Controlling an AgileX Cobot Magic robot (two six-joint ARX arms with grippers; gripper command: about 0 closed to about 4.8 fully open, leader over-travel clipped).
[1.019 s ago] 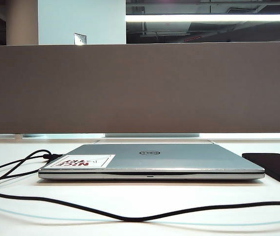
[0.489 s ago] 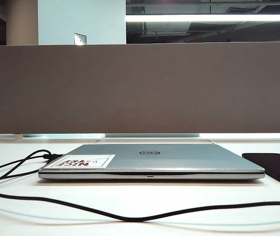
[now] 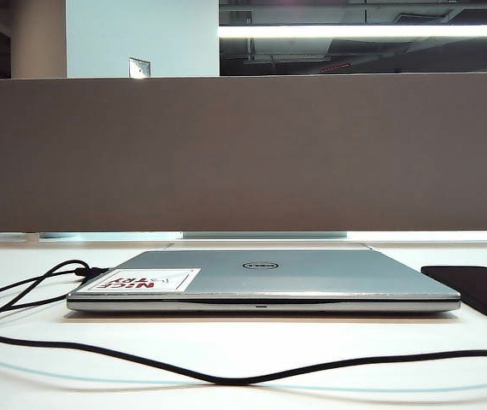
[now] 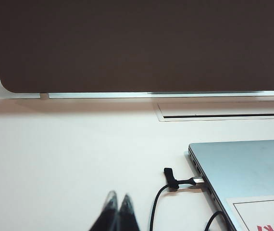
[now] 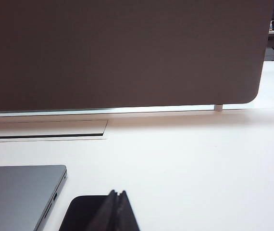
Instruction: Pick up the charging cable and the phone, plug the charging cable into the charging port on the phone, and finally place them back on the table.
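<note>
While shut, two grippers (image 4: 118, 201) (image 5: 117, 195) over table (image 4: 55, 159)

The phone (image 3: 474, 289) lies right of the laptop (image 3: 265, 278), the charging cable (image 3: 226, 374) before both.

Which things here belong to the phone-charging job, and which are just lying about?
Job:
- phone, flat on the table right of the laptop
- charging cable, snaking across the front
- left gripper and right gripper, both shut, empty

Lying about:
- closed laptop
- sticker on its lid
- divider panel behind
</note>
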